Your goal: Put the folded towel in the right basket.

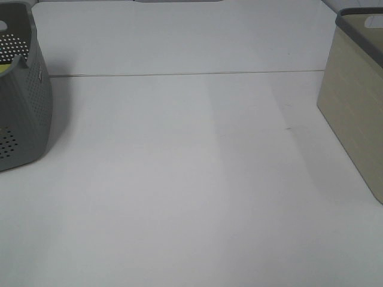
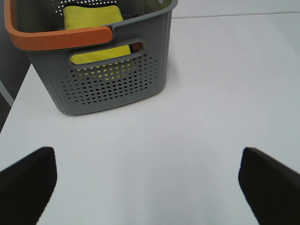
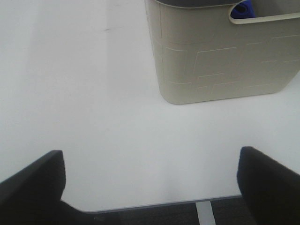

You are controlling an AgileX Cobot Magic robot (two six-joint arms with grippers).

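The right basket is a beige solid-sided bin with a dark grey rim at the right edge of the table; it also shows in the right wrist view. A bit of royal-blue cloth, the folded towel, shows through the basket's handle slot, inside it. My right gripper is open and empty, some way in front of the basket. My left gripper is open and empty, facing the grey perforated basket. Neither gripper shows in the exterior view.
The grey perforated basket with an orange handle stands at the table's left edge and holds a yellow cloth. A seam runs across the white table. The table's edge lies close under my right gripper.
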